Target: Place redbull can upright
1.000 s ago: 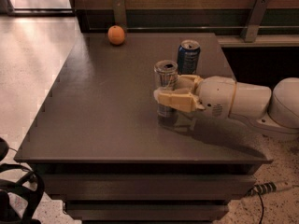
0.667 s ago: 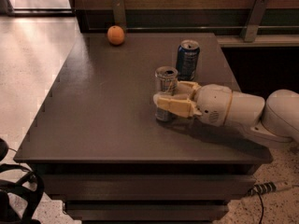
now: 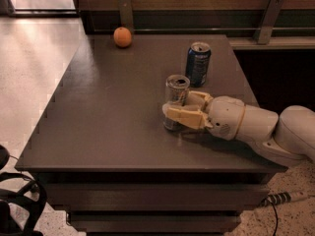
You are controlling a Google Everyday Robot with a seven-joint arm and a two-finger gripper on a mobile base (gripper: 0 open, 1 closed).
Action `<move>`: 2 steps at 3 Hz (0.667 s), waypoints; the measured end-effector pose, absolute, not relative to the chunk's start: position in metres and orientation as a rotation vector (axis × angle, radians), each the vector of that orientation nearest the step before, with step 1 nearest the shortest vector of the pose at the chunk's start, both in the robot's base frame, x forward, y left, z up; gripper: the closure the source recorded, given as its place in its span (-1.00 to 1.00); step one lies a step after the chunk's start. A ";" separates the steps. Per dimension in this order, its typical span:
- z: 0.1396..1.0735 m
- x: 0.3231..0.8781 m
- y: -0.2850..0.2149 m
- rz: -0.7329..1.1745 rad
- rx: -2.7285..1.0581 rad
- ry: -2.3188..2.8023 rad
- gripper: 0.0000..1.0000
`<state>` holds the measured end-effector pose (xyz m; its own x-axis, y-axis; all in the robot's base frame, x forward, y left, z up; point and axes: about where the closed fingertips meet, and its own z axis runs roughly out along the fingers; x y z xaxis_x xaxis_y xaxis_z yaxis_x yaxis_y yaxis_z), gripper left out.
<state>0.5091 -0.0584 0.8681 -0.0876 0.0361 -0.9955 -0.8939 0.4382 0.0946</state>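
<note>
One dark desk [image 3: 108, 132], seen from above and in front, carrying three things: two cans and one orange.

Cans (2). The redbull can [image 3: 176, 89], slim and silver-grey with an opened silver top, stands upright on the right half of the desk, near the front edge. A shorter, wider dark blue can [image 3: 198, 63] stands upright behind it and slightly to the right, near but apart from it.

Fruit (1). One orange [image 3: 122, 37] lies at the back of the desk, left of centre, well apart from both cans.

Hand (1). The cream-coloured hand [image 3: 178, 107] reaches in low from the right on a white arm [image 3: 256, 127] that lies close over the desk top. It is clasped around the lower body of the redbull can. One finger [image 3: 183, 117] crosses in front of the can and hides part of its base, and the other sits behind the can on its right side. The blue can is just beyond the hand's far side, not touching it.

Surroundings. Two metal brackets [image 3: 268, 17] stand against the wall behind the desk. Part of a black chair [image 3: 17, 200] shows at lower left on the speckled floor, and a power strip [image 3: 283, 197] with its cable lies at lower right.
</note>
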 end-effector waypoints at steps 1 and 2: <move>0.868 0.509 -0.058 0.938 -0.810 1.447 0.53; 0.868 0.509 -0.057 0.939 -0.812 1.446 -0.10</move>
<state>0.5089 -0.0575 0.8684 -0.0873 0.0357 -0.9955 -0.8947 0.4366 0.0941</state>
